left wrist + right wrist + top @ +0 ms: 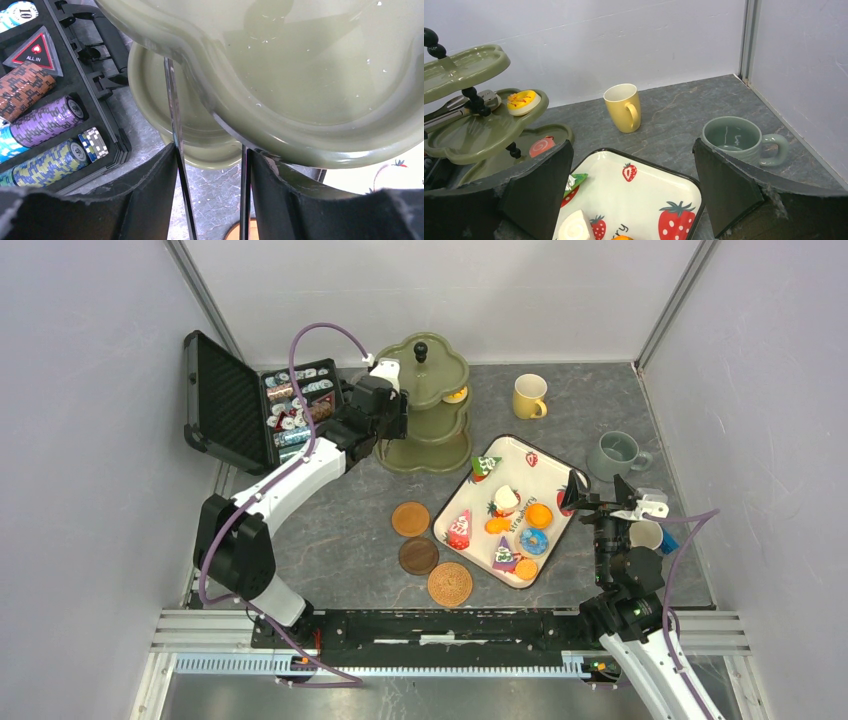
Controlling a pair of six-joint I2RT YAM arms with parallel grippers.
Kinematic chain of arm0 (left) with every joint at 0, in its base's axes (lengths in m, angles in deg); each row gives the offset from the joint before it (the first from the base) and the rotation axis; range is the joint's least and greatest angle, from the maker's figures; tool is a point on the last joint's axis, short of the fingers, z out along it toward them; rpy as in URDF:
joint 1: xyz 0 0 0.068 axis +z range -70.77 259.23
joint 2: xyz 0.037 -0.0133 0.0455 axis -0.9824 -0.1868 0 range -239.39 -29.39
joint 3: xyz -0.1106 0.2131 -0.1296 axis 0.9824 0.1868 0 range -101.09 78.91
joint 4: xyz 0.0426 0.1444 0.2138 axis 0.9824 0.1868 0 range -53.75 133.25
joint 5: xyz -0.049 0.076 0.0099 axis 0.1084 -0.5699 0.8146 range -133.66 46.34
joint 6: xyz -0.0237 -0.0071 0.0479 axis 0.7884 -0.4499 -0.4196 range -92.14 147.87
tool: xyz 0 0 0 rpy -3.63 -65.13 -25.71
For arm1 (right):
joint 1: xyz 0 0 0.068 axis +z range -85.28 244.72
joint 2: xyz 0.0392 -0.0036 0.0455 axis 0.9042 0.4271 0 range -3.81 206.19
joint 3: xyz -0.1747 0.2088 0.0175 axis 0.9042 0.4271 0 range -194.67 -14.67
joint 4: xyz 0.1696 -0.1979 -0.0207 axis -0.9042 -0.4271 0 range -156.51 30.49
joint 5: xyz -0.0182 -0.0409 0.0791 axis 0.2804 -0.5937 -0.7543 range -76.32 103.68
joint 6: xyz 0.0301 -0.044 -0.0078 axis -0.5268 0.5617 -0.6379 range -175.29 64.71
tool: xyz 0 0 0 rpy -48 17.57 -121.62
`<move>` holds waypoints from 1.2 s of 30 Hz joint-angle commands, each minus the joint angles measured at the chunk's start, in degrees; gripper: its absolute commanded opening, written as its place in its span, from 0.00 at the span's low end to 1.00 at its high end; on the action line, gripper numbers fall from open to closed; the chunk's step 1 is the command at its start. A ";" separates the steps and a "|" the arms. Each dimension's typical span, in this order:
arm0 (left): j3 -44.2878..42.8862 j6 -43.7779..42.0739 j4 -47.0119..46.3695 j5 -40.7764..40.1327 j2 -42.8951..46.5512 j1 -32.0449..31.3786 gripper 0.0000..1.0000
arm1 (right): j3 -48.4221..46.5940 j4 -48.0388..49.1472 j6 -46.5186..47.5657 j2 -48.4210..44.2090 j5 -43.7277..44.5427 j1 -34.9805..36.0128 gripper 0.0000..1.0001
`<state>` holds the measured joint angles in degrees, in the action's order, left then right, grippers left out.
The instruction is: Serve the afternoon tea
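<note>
From above, the olive stand (430,370) sits at eleven o'clock of the strawberry tray (545,465), which holds the toy cakes (507,500). Three coasters (418,556) lie at its eight o'clock, the yellow mug (528,396) at twelve and the grey-green mug (615,453) at two. The left gripper (395,420) is tucked at the stand's edge, beside the poker case (230,405). Its wrist camera alone shows the left gripper (212,195) partly parted and holding metal tongs under a tier. The right wrist view shows the right gripper (631,187) spread wide over the tray, holding nothing, and a yellow donut (522,101) on the middle tier. The table (340,540) is grey marbled stone, with pale walls.
</note>
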<state>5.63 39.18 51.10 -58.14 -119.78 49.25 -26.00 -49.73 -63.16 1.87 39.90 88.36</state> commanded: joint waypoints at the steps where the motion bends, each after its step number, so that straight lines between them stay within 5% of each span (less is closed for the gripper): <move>1: -1.49 -0.34 -1.83 0.26 3.22 0.18 0.61 | 0.54 1.31 -0.62 -0.46 1.16 0.44 0.98; 21: 5.25 3.45 6.39 -0.75 15.60 0.18 0.54 | 0.76 1.47 -0.56 -0.31 1.18 0.44 0.98; 36: 9.50 7.78 23.73 6.45 32.81 0.10 0.53 | 0.61 1.60 -0.72 1.00 0.92 0.44 0.98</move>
<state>14.20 42.50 70.72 -55.94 -92.05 49.25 -25.65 -49.71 -63.21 2.39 39.87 88.36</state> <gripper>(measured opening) 0.533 0.978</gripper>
